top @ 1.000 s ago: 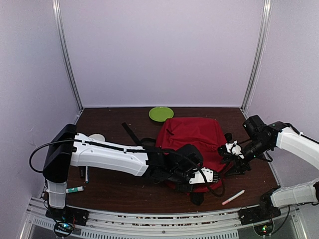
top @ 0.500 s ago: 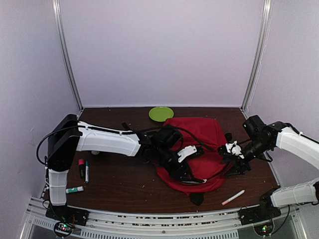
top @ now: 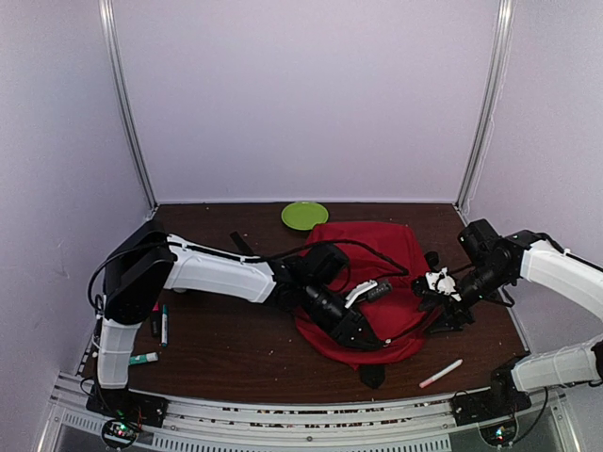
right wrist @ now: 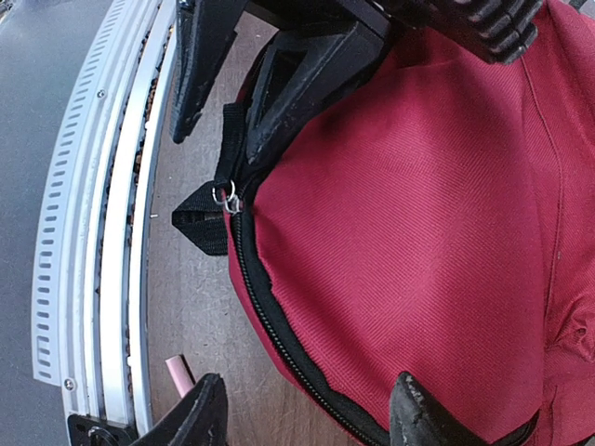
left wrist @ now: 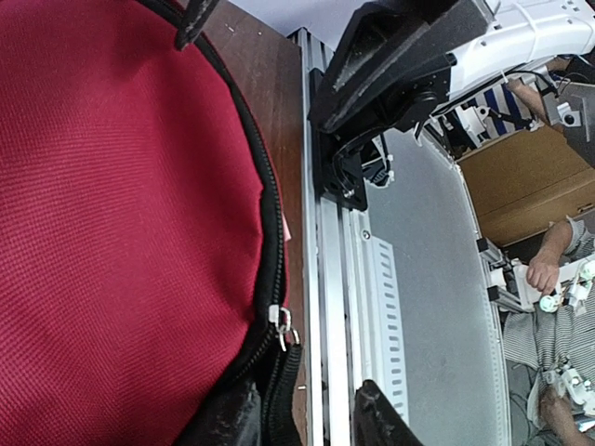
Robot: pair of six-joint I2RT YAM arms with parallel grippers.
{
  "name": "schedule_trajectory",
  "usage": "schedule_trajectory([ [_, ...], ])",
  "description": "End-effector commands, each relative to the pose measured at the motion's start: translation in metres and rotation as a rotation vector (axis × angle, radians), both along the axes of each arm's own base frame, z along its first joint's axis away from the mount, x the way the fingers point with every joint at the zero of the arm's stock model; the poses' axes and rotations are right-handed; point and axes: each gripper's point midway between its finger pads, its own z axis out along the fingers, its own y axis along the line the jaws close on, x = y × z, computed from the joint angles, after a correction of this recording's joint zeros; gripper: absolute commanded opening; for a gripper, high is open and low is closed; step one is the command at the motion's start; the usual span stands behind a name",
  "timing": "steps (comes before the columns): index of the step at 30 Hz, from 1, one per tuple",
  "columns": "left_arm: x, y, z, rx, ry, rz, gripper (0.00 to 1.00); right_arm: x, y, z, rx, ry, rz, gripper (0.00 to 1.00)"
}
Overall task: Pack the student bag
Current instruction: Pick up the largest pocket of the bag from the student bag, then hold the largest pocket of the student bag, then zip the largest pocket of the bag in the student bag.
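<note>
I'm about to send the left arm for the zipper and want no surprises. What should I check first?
1. Sight of the zipper pull: ok, just ahead of the left gripper.
2. Jaws of the left gripper: ok, apart, nothing held.
3. Jaws of the right gripper: ok, apart, astride the edge of the bag.
4. Opening of the bag: cannot tell; the zipper stretch in view looks shut.
5. The pink pen: ok, on the table, apart from both arms.
</note>
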Motion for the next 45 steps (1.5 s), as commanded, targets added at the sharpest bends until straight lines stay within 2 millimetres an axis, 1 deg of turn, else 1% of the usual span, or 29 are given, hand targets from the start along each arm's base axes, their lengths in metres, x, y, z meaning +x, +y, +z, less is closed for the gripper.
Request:
schedule_trajectory([
  [1,0.001,-0.009,0.007,-0.040,0.024,-0.018,0.35,-0.004,0.002,-0.001,0.018,0.019,0.011,0.60],
  [3,0.002,-0.010,0.006,-0.037,0.027,-0.007,0.33,-0.005,0.001,-0.002,0.015,0.021,0.010,0.60],
  [8,0.006,-0.016,0.001,-0.023,0.051,0.007,0.23,-0.006,0.001,-0.002,0.019,0.020,0.015,0.60],
  [13,0.007,-0.016,0.002,-0.030,0.061,0.011,0.07,-0.014,0.000,-0.002,0.022,0.005,0.049,0.60],
  [16,0.008,-0.015,0.002,-0.033,0.074,0.012,0.00,-0.017,0.002,-0.001,0.025,-0.040,0.076,0.59],
  [19,0.007,-0.013,0.003,-0.037,0.078,0.009,0.00,-0.017,0.006,-0.003,0.008,-0.108,0.102,0.58],
  [23,0.005,-0.009,0.007,-0.044,0.073,0.007,0.00,-0.014,0.016,-0.009,-0.024,-0.165,0.134,0.56],
  [26,0.005,-0.007,0.014,-0.055,0.064,0.011,0.00,-0.015,0.027,-0.018,-0.061,-0.191,0.182,0.56],
  [28,0.005,-0.005,0.016,-0.059,0.057,0.020,0.00,-0.017,0.034,-0.028,-0.099,-0.208,0.218,0.55],
  [30,0.005,-0.002,0.016,-0.056,0.056,0.027,0.00,-0.023,0.040,-0.036,-0.128,-0.210,0.257,0.50],
  [33,0.007,0.006,0.017,-0.055,0.042,0.048,0.00,-0.024,0.041,-0.042,-0.154,-0.214,0.266,0.43],
  [34,0.008,0.009,0.019,-0.057,0.036,0.056,0.00,-0.024,0.040,-0.042,-0.161,-0.222,0.267,0.38],
  [37,0.010,0.018,0.021,-0.060,0.020,0.077,0.00,-0.022,0.031,-0.048,-0.204,-0.245,0.263,0.14],
  [39,0.015,0.023,0.019,-0.051,0.006,0.108,0.00,-0.023,0.024,-0.052,-0.233,-0.251,0.262,0.03],
  [40,0.019,0.025,0.017,-0.040,-0.003,0.128,0.00,-0.023,0.022,-0.053,-0.242,-0.255,0.259,0.00],
  [42,0.027,0.034,0.006,0.011,-0.022,0.167,0.00,-0.026,0.017,-0.055,-0.259,-0.255,0.258,0.00],
  [45,0.037,0.054,-0.010,0.103,-0.073,0.206,0.00,-0.030,0.005,-0.057,-0.297,-0.243,0.255,0.00],
])
